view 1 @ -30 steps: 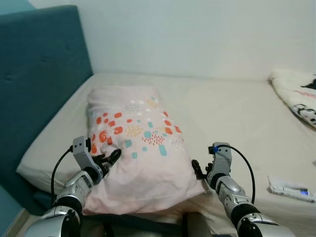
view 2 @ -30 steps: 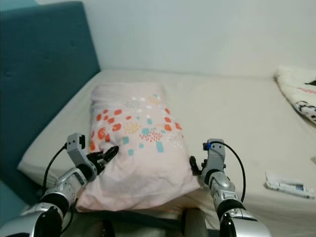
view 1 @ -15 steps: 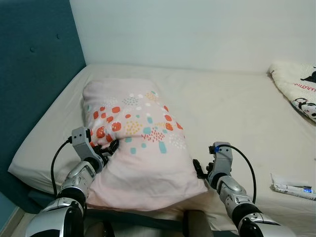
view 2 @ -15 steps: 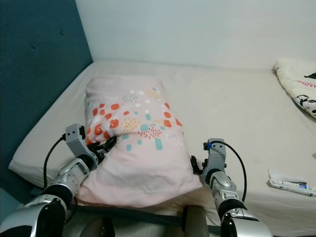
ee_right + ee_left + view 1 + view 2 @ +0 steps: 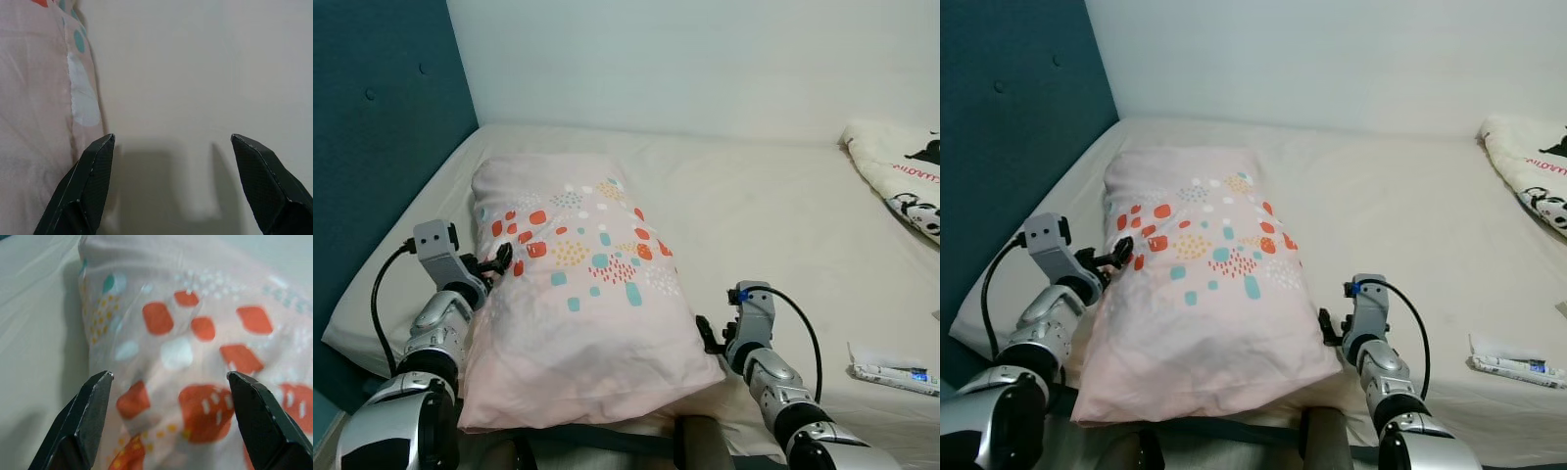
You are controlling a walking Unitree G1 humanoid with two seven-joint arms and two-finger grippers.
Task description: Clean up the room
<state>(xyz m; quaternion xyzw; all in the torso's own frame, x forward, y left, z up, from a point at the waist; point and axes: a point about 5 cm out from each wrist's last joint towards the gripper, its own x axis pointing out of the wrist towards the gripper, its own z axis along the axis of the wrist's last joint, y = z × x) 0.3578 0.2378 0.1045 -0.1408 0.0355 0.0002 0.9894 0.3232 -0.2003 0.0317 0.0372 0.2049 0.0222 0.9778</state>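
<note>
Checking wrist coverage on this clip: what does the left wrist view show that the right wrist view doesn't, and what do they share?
Left wrist view: the open left hand faces the pillow head-on, its orange, teal and white patches between the fingers, with a strip of sheet beside it.

Right wrist view: the open right hand looks mostly at bare sheet carrying the fingers' shadow; the pillow's edge lies along one side, by one finger.

Both: two black fingers spread apart, gripping nothing, with pink pillow and cream sheet ahead.
</note>
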